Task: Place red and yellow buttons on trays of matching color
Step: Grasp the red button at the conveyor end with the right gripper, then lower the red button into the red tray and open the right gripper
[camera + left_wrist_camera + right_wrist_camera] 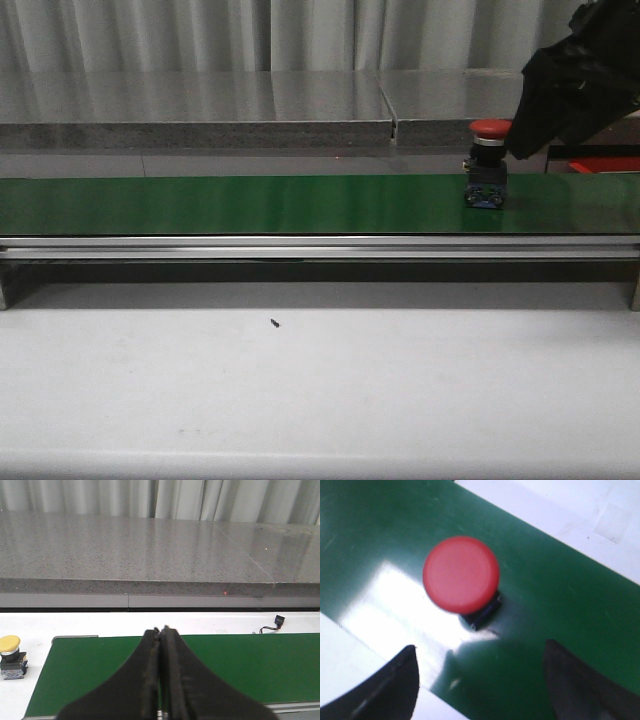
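A red button stands upright on the green belt, toward its right end. It has a round red cap on a darker, blocky base. The right arm, a dark shape at the upper right of the front view, hangs just beside and above the button. Behind the belt at the far right, part of the red tray shows beneath the arm.

Seen from the right wrist, the right claw is spread wide. Its two dark fingers sit well apart, with the button's cap ahead of the gap rather than between them. They hold nothing and touch nothing.

The risks from here are judgements. The button is tall and top-heavy on a glossy belt, so a finger that meets the cap on the way down could tip it or push it along. The button sits off the middle of the gap, so closing without lining up could catch only the cap's edge and let it slip. If the belt is running, the button may drift out of reach; the pictures do not show whether it moves.

The left claw is pressed closed on nothing, hovering over the belt's left end. A yellow button stands on the white table just off that end.
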{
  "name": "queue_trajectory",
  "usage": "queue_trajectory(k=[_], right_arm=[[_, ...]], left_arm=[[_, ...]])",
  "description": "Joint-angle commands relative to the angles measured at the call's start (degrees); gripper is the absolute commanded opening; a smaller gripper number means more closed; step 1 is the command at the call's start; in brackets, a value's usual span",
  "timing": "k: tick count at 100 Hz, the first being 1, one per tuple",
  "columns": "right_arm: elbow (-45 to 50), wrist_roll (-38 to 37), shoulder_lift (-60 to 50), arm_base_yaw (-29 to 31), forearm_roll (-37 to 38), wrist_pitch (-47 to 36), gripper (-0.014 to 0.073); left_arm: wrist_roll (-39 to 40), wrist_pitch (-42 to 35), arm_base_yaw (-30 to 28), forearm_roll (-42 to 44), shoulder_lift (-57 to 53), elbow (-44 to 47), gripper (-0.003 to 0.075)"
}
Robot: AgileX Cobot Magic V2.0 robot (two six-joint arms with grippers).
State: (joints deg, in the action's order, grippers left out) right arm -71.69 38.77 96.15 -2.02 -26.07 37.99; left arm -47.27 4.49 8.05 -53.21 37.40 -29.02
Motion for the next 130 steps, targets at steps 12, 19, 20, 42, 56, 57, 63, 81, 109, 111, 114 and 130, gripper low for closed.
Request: queue_trajectory(k=[12, 19, 20, 42, 56, 57, 63, 81, 109, 111, 114, 130], right_arm=[[-6.81, 0.82, 2.08, -0.09, -2.35, -0.97, 0.0522], [-8.05, 0.82, 3.49, -0.09, -2.53, -0.92, 0.0521], [-8.14, 0.82, 3.62, -0.09, -2.53, -0.92, 0.052], [-9.87, 0.76, 6.12, -0.09, -3.51, -0.53, 0.0356], [-10.18, 0.03, 6.06, 0.24, -3.56, 0.56, 0.0174], [-10.19, -0.26, 6.06, 0.3, -3.56, 0.56, 0.017], [-11.2, -1.63, 6.06, 1.04, -3.56, 0.56, 0.0151], [-17.29, -4.09, 6.6, 5.7, -3.56, 0.61, 0.0151], [-31.89, -7.97, 15.39, 17.66, -3.73, 0.91, 0.0151], [-33.04, -8.26, 16.34, 18.32, -3.81, 0.91, 0.0151], [-34.57, -8.51, 17.65, 19.24, -3.88, 0.91, 0.0151], [-42.28, -9.15, 25.01, 21.17, -4.03, 0.75, 0.0151]], left_arm=[[0.3, -2.96, 0.37, -0.77, 0.19, -1.5, -0.0019], [0.3, -2.96, 0.37, -0.77, 0.19, -1.5, -0.0019], [0.3, -2.96, 0.37, -0.77, 0.19, -1.5, -0.0019], [0.3, -2.96, 0.37, -0.77, 0.19, -1.5, -0.0019], [0.3, -2.96, 0.37, -0.77, 0.19, -1.5, -0.0019], [0.3, -2.96, 0.37, -0.77, 0.19, -1.5, -0.0019], [0.3, -2.96, 0.37, -0.77, 0.19, -1.5, -0.0019], [0.3, -2.96, 0.37, -0.77, 0.19, -1.5, -0.0019], [0.3, -2.96, 0.37, -0.77, 0.19, -1.5, -0.0019], [0.3, -2.96, 0.37, -0.77, 0.19, -1.5, -0.0019], [0.3, -2.96, 0.37, -0.77, 0.19, -1.5, -0.0019], [0.3, -2.96, 0.37, -0.77, 0.19, -1.5, -0.0019]])
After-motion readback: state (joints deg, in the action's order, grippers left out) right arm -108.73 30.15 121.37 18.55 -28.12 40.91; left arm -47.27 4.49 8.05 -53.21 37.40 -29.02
